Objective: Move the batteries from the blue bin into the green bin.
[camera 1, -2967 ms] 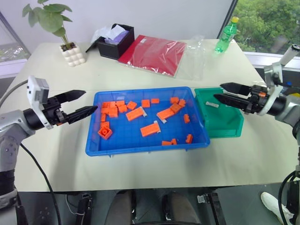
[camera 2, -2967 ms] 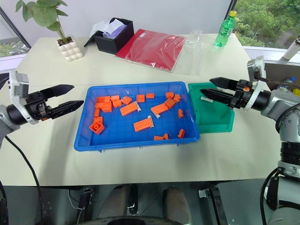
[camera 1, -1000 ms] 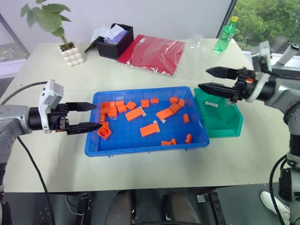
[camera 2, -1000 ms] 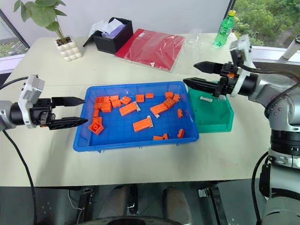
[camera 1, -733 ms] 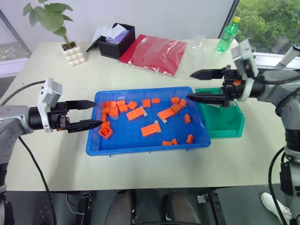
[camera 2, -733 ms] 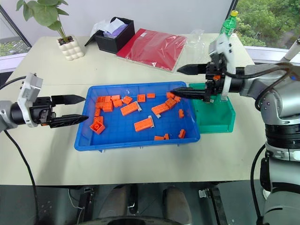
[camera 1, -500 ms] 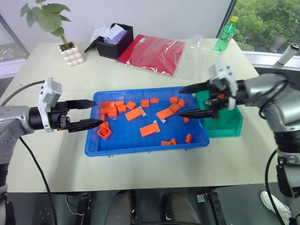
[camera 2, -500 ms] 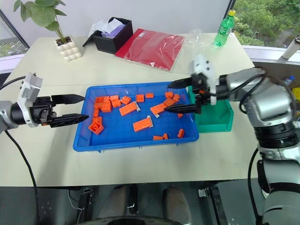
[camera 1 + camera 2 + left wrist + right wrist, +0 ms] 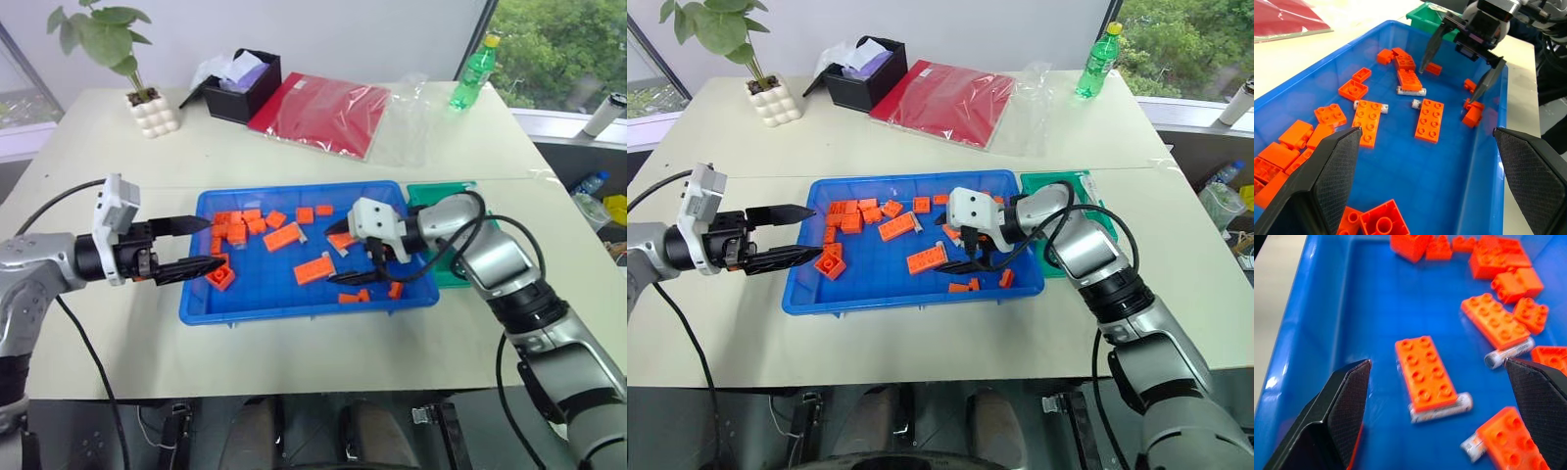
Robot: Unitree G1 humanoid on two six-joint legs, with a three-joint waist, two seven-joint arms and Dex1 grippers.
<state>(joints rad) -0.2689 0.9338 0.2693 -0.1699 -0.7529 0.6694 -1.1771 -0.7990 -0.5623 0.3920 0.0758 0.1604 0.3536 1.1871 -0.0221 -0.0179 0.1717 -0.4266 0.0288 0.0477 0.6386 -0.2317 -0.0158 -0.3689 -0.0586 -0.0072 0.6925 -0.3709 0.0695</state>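
Though half-hidden, three batteries (image 9: 1440,409) among bricks (image 9: 1424,372)

Blue bin (image 9: 196,299) — wide shallow bright-blue tray, flat at scene centre. Batteries lie on their sides on its floor among orange bricks: one (image 9: 1442,410) touching the end of a long brick near the middle, one (image 9: 1508,351) beside another long brick toward 12 o'clock, one (image 9: 1473,446) half tucked under a brick. Green bin (image 9: 453,192) — small, deep, touching the tray's 3 o'clock wall.

Even daylight, soft shadows; the right wrist view is slightly blurred.
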